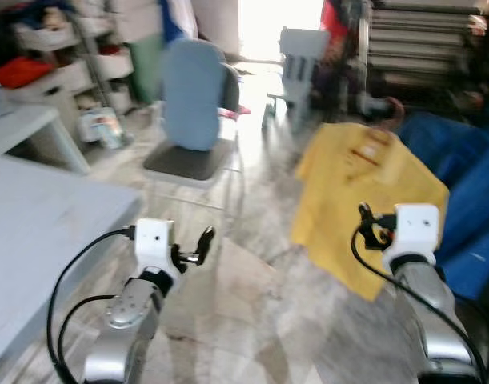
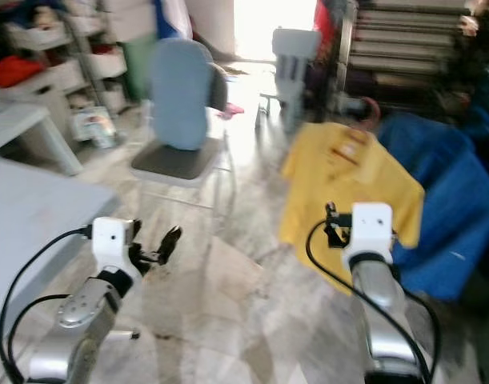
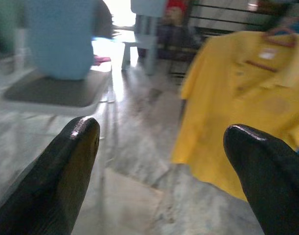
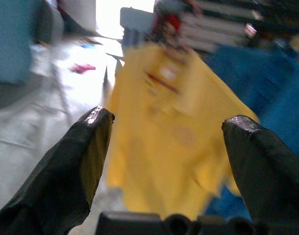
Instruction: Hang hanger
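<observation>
Right pincer agape, empty, facing yellow shirt; left pincer agape; hanger hook visible above collar.

The floor is polished stone, pale grey and veined, glossy enough to mirror the window glare near the chair. That chair has a soft matt blue cushion against its dark back, a dark matt seat and thin shiny metal legs. Right of the chair hangs a yellow shirt of matt woven cloth on a reddish hanger. The left end effector and right end effector have black fingers, smooth with a dull sheen.
</observation>
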Robot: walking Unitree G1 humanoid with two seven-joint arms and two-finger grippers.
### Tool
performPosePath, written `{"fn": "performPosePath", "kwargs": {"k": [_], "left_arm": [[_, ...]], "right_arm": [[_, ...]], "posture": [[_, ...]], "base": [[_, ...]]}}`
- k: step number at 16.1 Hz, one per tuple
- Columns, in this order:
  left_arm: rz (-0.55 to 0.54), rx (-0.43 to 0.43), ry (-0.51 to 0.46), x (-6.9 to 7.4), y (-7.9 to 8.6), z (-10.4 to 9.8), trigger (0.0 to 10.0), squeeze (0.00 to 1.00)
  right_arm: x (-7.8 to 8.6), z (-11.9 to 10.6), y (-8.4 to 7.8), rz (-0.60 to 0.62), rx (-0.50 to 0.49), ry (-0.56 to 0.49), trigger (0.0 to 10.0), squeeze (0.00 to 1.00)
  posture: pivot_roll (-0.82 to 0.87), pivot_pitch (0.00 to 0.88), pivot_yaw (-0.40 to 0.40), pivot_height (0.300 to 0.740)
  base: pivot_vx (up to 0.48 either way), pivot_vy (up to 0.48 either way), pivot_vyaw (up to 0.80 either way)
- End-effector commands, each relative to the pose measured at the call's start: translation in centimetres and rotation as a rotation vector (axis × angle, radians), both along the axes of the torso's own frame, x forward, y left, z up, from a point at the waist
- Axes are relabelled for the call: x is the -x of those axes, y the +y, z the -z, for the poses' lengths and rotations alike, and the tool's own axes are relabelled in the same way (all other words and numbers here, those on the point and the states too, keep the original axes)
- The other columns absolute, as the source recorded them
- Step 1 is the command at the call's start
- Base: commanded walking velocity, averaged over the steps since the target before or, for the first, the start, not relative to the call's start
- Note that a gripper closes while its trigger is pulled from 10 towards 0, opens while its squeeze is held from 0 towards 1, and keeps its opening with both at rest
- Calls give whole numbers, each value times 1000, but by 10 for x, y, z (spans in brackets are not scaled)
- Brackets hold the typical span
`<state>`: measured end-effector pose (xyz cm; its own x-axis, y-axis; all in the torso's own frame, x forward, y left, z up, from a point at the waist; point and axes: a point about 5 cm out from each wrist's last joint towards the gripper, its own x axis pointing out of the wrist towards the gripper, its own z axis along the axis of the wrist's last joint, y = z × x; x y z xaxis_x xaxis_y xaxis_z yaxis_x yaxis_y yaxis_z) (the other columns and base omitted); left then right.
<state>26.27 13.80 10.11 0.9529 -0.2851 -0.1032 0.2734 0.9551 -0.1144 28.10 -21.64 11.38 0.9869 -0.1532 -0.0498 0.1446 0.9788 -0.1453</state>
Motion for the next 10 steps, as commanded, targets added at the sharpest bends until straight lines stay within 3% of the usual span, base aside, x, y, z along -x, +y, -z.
{"fn": "performPosePath", "kwargs": {"k": [1, 3, 5, 10], "left_arm": [[-44, -4, -24, -2, 4, -4, 10000, 0], [-146, 37, -15, -5, 19, -3, 10000, 0], [-112, 32, -26, -6, 19, -5, 10000, 0], [-56, 38, -38, -11, 11, -8, 10000, 0]], "right_arm": [[2, -5, -6, 27, 9, -6, 10000, 0], [7, -3, -11, 49, 8, 6, 10000, 0], [7, -4, -10, 44, 4, 12, 10000, 0], [4, -8, -9, 49, 6, 2, 10000, 0]], "posture": [[-106, 0, 45, 740], [-103, 0, 41, 740], [-104, 0, 42, 740], [-114, 0, 50, 740]], "base": [[0, 0, -756], [0, 0, -753], [0, 0, -788], [333, 0, 0]]}}
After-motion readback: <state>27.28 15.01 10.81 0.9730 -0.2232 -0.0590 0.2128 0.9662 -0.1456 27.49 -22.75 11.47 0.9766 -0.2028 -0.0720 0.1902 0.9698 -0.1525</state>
